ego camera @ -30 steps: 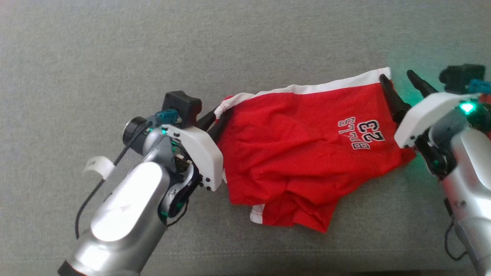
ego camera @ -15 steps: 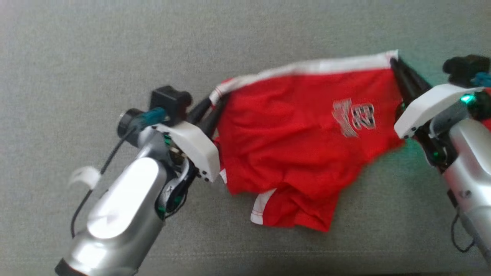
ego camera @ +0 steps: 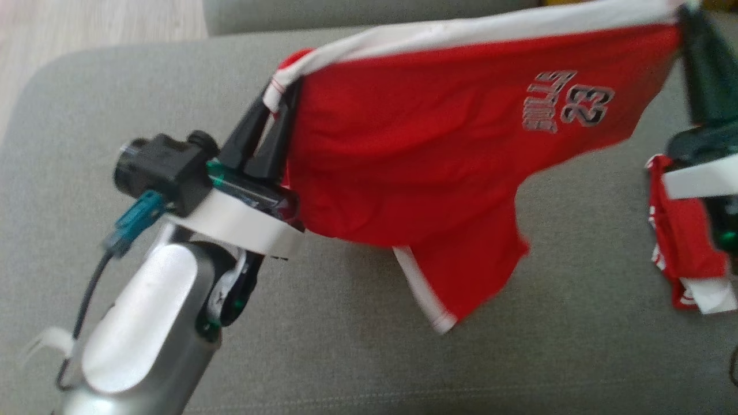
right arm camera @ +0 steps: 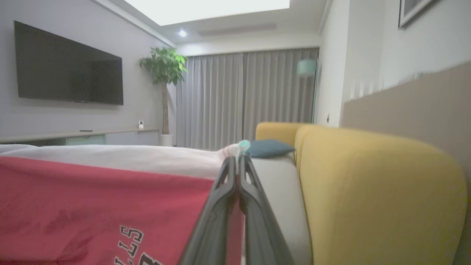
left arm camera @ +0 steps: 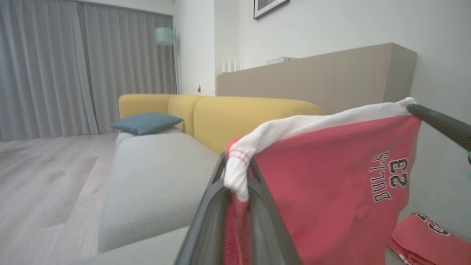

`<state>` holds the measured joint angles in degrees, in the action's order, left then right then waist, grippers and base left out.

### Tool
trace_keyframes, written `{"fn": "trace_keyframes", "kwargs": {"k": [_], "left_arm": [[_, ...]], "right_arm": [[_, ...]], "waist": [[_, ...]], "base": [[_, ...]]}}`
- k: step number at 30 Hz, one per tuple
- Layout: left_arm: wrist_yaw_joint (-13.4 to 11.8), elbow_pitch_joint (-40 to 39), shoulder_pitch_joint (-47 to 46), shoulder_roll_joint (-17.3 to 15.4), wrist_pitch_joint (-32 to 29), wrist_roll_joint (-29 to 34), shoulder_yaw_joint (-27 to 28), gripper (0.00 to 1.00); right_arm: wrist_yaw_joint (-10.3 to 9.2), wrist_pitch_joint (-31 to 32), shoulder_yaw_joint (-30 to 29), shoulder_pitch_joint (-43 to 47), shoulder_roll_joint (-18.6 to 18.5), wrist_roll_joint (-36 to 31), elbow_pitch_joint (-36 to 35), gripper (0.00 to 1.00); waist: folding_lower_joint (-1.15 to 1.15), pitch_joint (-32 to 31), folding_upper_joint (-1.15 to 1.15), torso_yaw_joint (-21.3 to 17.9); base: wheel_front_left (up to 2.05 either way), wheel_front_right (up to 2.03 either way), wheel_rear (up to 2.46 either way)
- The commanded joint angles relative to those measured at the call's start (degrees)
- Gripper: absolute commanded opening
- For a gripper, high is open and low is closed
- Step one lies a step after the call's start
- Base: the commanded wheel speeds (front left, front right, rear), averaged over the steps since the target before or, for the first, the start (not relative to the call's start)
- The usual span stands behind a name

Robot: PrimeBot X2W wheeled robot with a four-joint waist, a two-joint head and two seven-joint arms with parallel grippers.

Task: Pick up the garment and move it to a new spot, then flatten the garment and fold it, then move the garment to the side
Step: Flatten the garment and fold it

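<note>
The garment (ego camera: 438, 150) is a pair of red shorts with a white waistband and a "BULLS 23" print. It hangs stretched in the air above the grey sofa seat (ego camera: 346, 357), one leg dangling. My left gripper (ego camera: 281, 95) is shut on the waistband's left corner. In the left wrist view its fingers (left arm camera: 257, 206) pinch the white band of the garment (left arm camera: 331, 191). My right gripper (ego camera: 689, 23) is shut on the waistband's right corner. In the right wrist view that gripper (right arm camera: 237, 158) has its closed tips on the band of the garment (right arm camera: 92, 198).
A second red garment (ego camera: 686, 253) lies on the seat at the right, below my right arm. Behind the seat stand a yellow backrest (right arm camera: 368, 184) and a blue cushion (left arm camera: 147, 122). Wooden floor (ego camera: 86, 29) lies past the seat's left edge.
My right gripper closed on the waistband's right corner. Both arms then lifted the garment off the seat and spread it. The head camera has also shifted.
</note>
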<state>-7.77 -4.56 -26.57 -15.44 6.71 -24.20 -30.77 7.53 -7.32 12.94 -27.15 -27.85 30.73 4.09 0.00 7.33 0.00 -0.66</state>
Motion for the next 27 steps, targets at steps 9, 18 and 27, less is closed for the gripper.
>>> {"fn": "trace_keyframes", "kwargs": {"k": [9,18,27], "left_arm": [[-1.7,-12.0,-4.8,-4.3,-0.9,1.8,4.9,0.0],[-0.3,-10.6,-8.2,-3.9,-3.2,-0.9,5.4,0.0],[4.9,10.0,-22.5,0.9,0.8,-3.5,5.7,0.0]], "right_arm": [[-0.04,11.6,-12.6,4.2,3.7,-8.1,-25.3,0.0],[-0.04,17.8,-13.6,1.0,5.9,-6.7,-26.7,0.0],[-0.04,14.0,-5.9,-16.3,6.0,-2.3,-8.7,0.0]], "waist": [[0.0,-5.5,0.0,-1.7],[0.0,-4.6,0.0,-2.2],[0.0,1.5,0.0,-1.4]], "base": [[0.0,0.0,0.0],[0.0,0.0,0.0],[0.0,0.0,0.0]]}}
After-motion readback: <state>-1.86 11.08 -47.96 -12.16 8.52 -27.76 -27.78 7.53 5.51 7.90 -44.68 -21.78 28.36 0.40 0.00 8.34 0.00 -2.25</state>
